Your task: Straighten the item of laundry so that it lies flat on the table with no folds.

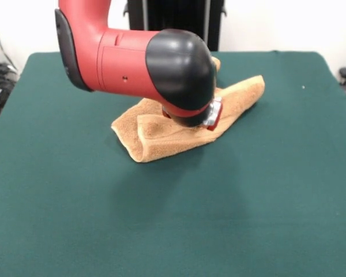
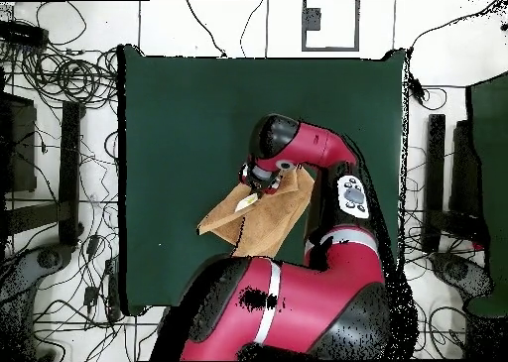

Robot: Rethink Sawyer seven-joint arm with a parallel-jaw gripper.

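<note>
Though green table (image 1: 57, 190) (cables around)

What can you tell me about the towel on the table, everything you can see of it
The towel is orange-tan, with a soft terry look. It lies crumpled near the middle of the green table, not flat: a raised fold runs along its front edge and one end stretches out toward the far right. The overhead view shows a white label near its folded edge. The arm's pincer is down on its middle, hiding part of it; whether it grips the cloth cannot be seen.
</note>
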